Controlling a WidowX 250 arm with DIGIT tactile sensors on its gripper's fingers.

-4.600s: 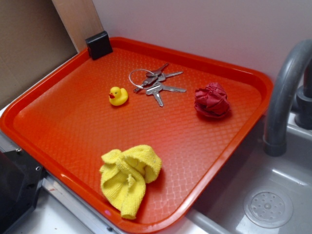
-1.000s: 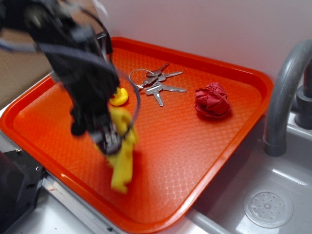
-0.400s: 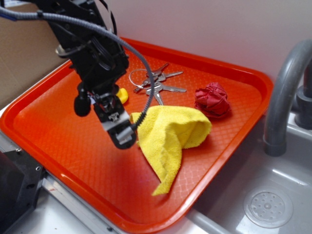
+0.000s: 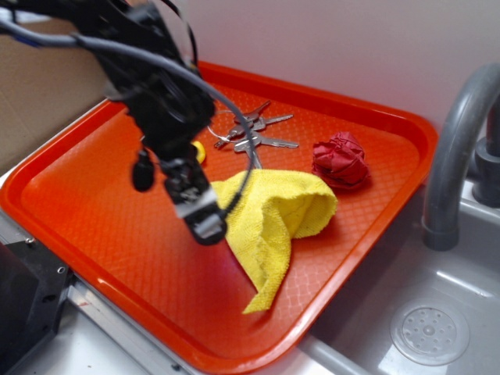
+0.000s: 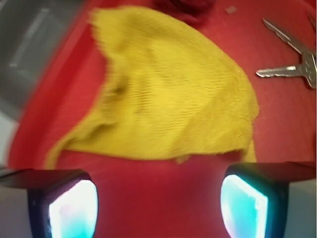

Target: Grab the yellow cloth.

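Observation:
The yellow cloth point(image 4: 275, 205) lies loosely spread in the middle of the orange tray point(image 4: 86, 195), one corner trailing toward the front rim. In the wrist view the yellow cloth point(image 5: 168, 89) fills the upper part of the picture, just beyond my fingertips. My gripper point(image 4: 205, 219) hangs at the cloth's left edge, tilted toward it. In the wrist view the gripper point(image 5: 158, 206) is open. Its two pads point(image 5: 74, 210) stand wide apart with only bare tray between them, and the cloth is not between them.
Keys point(image 4: 262, 134) on a ring lie at the tray's back, and a dark red cloth ball point(image 4: 341, 161) sits right of the yellow cloth. A small yellow duck point(image 4: 200, 151) peeks out behind the arm. A grey faucet point(image 4: 453, 148) and sink point(image 4: 426, 332) are at the right.
Earlier my gripper held the cloth bunched and lifted at the tray's front left. The cloth now lies released farther right, and the gripper hangs beside it.

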